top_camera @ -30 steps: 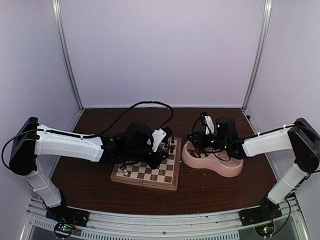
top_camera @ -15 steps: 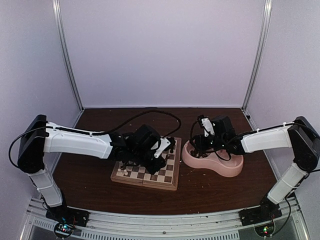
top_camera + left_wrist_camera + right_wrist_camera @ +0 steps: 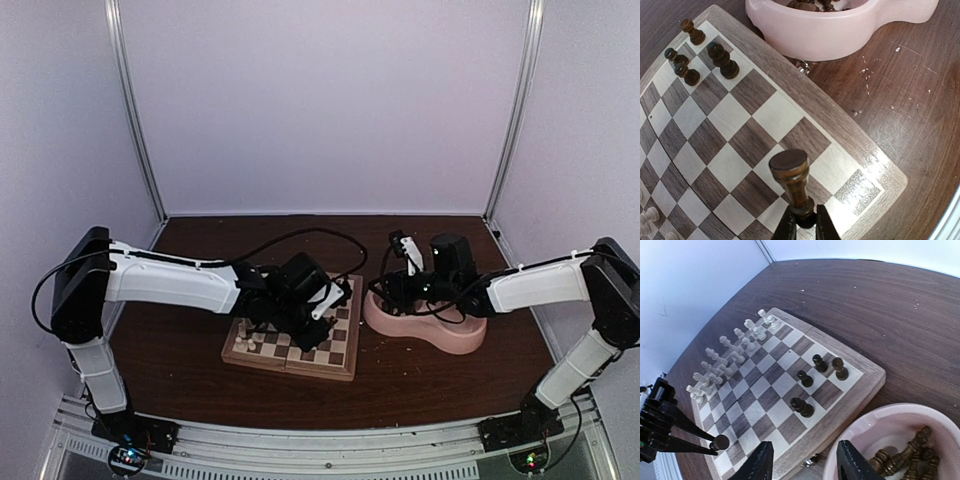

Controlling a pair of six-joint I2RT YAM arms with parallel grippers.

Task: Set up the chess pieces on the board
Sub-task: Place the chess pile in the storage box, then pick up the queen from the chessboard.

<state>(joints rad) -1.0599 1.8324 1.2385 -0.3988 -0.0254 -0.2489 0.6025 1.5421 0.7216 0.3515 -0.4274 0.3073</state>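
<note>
left claw (image 3: 802, 226) pinches a dark piece (image 3: 794, 182) over the board (image 3: 775, 115) corner squares.

Checkered board (image 3: 767, 390), cream pieces (image 3: 754, 330) in two rows, four dark pieces (image 3: 819, 363) opposite, fifth dark piece (image 3: 792, 175) in left claw (image 3: 803, 224)

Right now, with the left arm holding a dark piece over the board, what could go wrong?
1. The left jaws pinch the dark piece only at its narrow end, and it looks tilted over a corner of the board; it may topple or land on the rim.
2. The right jaws, open near the pink bowl, could catch two heaped pieces.
</note>
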